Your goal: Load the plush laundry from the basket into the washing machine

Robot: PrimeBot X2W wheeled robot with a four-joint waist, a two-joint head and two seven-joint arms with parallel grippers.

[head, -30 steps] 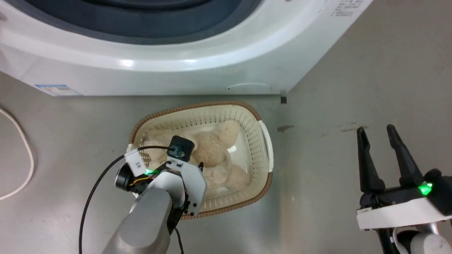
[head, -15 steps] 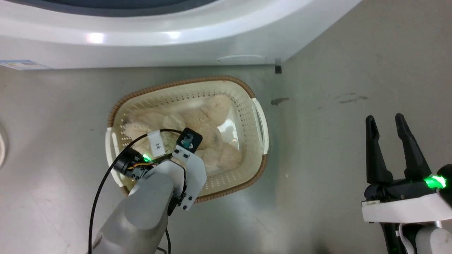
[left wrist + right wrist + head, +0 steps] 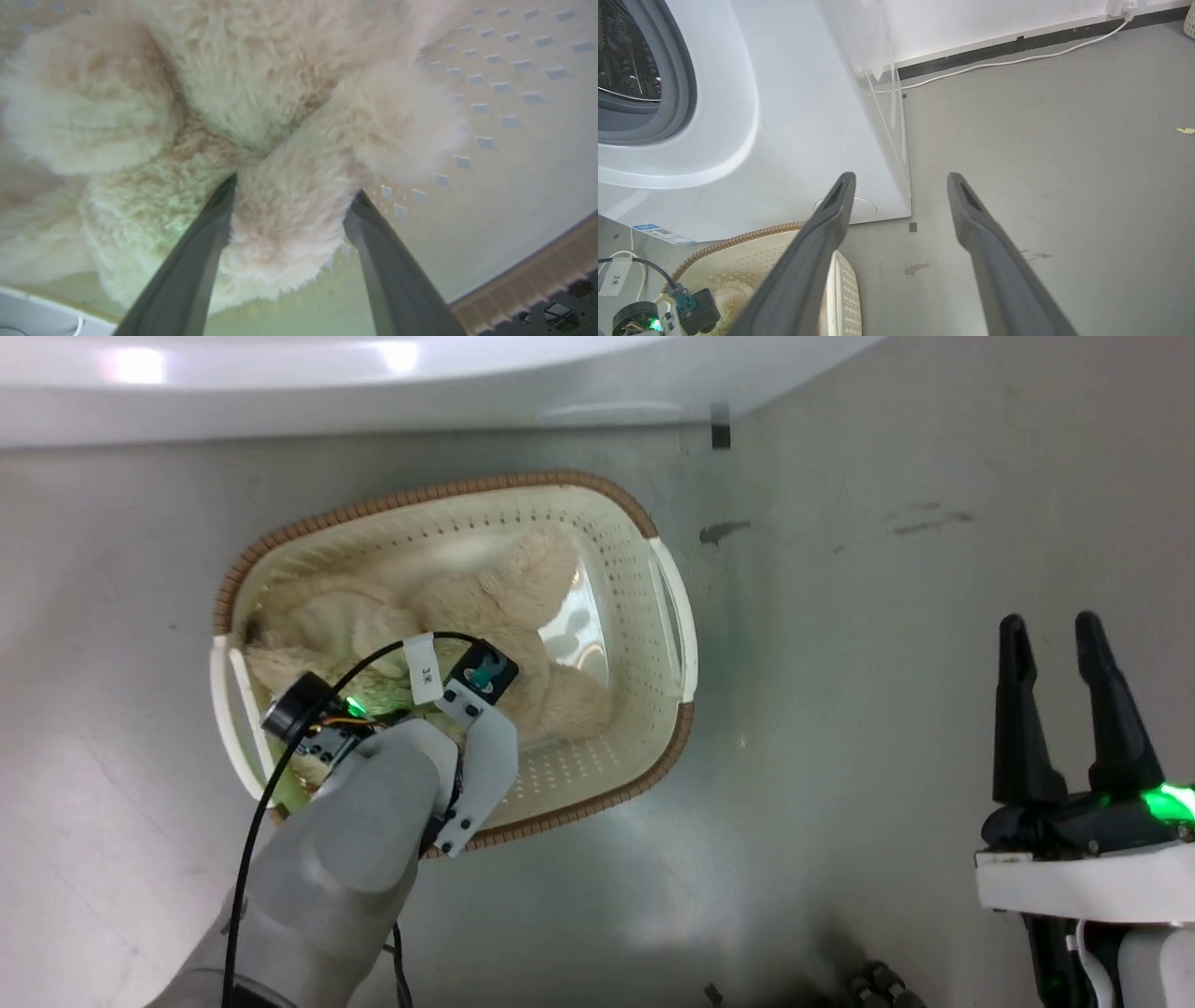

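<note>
Cream plush laundry (image 3: 233, 70) in basket (image 3: 514, 140), one tuft between wide-spread fingers of left hand (image 3: 294, 186)

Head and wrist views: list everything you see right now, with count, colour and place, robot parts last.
plush laundry: one, cream, lying in the basket
basket: one, cream with a brown rim, on the floor in front of the washing machine
washing machine: one, white with a grey door seal, behind the basket
sticker: one, blue and white, low on the washing machine's front
cable: one, white, on the floor along the wall
floor: grey
left gripper: dark fingers, open, down in the basket with a plush tuft between them
right gripper: dark fingers, open, empty, above the floor to the right of the basket
</note>
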